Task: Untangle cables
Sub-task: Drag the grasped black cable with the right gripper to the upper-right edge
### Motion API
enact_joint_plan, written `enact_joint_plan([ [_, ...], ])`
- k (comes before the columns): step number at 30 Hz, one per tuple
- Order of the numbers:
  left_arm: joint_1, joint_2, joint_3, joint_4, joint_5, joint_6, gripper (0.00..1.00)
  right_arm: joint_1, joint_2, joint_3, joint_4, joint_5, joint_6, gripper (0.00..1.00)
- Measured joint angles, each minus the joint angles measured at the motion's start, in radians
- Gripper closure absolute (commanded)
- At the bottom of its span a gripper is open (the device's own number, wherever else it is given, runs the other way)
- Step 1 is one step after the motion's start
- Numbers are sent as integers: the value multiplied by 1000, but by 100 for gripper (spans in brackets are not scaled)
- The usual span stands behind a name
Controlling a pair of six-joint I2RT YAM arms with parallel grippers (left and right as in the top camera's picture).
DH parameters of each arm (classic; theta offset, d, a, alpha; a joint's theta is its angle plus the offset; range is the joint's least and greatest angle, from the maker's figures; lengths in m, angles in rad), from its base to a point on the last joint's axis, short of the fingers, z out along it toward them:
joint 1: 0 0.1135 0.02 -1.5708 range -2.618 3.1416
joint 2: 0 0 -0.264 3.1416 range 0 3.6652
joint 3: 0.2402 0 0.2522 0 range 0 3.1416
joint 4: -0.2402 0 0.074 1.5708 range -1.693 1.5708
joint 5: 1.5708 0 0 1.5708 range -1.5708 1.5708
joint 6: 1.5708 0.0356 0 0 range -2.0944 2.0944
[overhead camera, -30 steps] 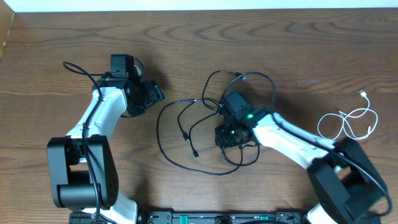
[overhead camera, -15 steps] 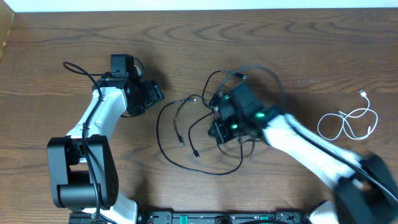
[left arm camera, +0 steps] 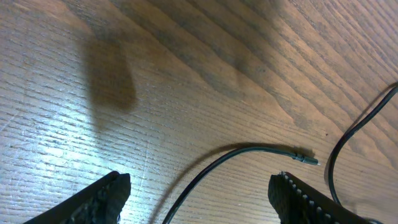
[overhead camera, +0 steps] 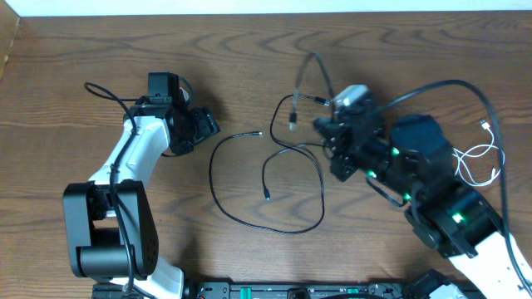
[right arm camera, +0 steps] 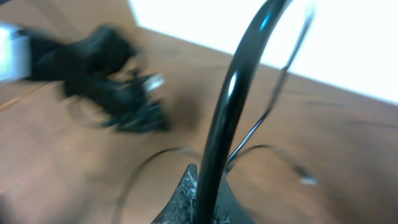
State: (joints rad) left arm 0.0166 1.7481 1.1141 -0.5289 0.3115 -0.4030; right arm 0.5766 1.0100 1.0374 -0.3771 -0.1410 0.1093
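While most of the black cables (overhead camera: 274,178) lay in loose, overlapping loops at the middle of the wooden surface (overhead camera: 100,50), one strand ran up off the heap toward one o'clock and into the right gripper (overhead camera: 331,126). The right wrist view, though blurred, showed that strand (right arm camera: 230,112) standing straight up from between the fingers (right arm camera: 186,193), which were pressed together on it. A white cable (overhead camera: 475,162) sat coiled at three o'clock, near the surface's right edge and well apart from the black loops. At nine o'clock of the loops, the left gripper (overhead camera: 204,124) hovered just beside their outer curve with its fingers spread and nothing between them. In the left wrist view, that gripper (left arm camera: 199,208) looked down on a black plug end (left arm camera: 305,160), which lay flat on the wood and touched neither finger.
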Motion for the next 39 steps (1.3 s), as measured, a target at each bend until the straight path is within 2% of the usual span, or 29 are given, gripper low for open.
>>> enact_joint_plan([
  [6,0,0,0,-1,-1,0,23,-46,-22,0,118,296,-42,99],
  [12,0,0,0,-1,-3,0,23,-80,-58,0,343,447,-184,99],
  [16,0,0,0,-2,-3,0,23,-105,-74,0,386,540,-278,99],
  [21,0,0,0,-1,-2,0,23,-156,-58,1,250,640,-321,99],
  [29,0,0,0,-2,-3,0,23,-233,74,1,-23,685,-288,99],
  [39,0,0,0,-2,-3,0,23,-332,265,1,-88,693,-272,99],
])
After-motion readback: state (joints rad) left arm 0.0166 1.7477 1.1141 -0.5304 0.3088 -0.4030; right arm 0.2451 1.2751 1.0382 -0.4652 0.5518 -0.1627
